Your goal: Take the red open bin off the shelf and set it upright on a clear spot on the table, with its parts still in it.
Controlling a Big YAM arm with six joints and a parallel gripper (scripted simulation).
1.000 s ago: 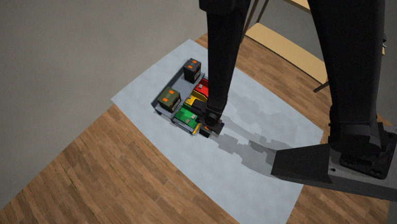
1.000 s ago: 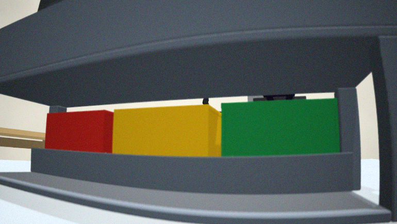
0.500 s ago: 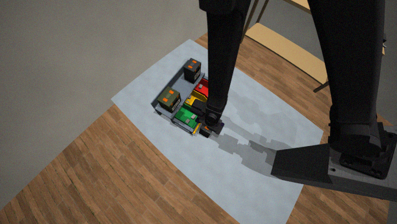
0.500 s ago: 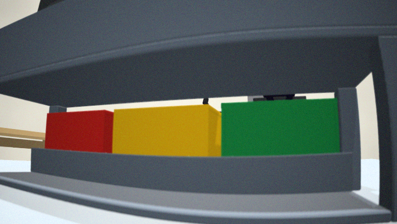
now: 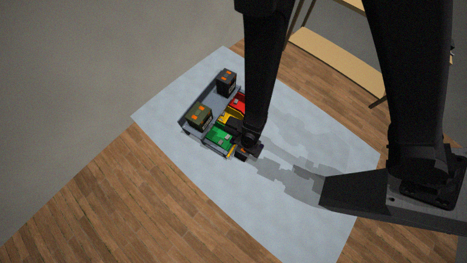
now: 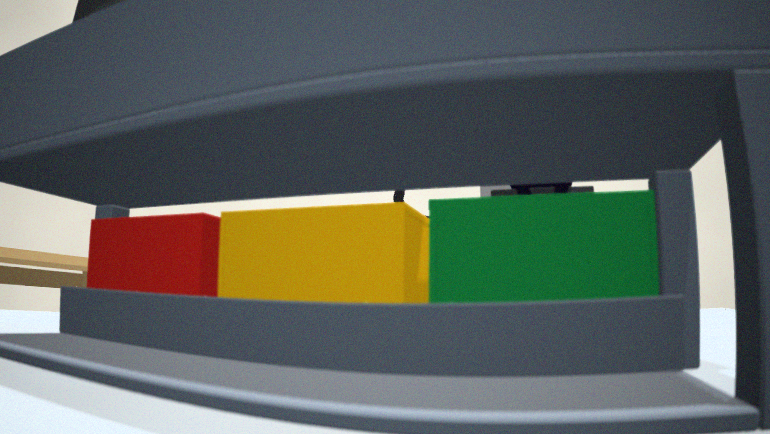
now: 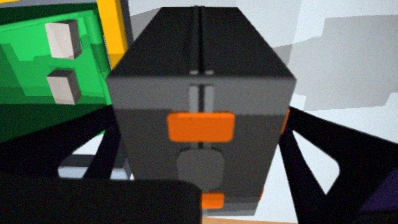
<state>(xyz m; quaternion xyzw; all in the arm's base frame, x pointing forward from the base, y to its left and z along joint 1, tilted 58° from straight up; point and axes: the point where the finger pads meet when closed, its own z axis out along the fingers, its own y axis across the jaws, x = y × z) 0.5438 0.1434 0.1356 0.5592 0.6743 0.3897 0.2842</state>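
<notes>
The red open bin (image 5: 238,102) sits on the lower level of the grey shelf (image 5: 209,104), at the end of a row with a yellow bin (image 5: 228,116) and a green bin (image 5: 219,136). From the far side the red bin (image 6: 153,253) stands at the left of that row. My gripper (image 7: 198,111) is open, low in front of the shelf by the green bin (image 7: 50,65). A dark box with orange marks (image 7: 202,110) stands on the mat between the spread fingers, not gripped. It also shows in the overhead view (image 5: 242,153). The arm hides part of the red bin.
A dark box (image 5: 225,82) and an olive box (image 5: 198,116) stand on top of the shelf. The robot base (image 5: 409,189) sits at the right on the pale mat. A wooden table (image 5: 336,59) stands beyond the mat.
</notes>
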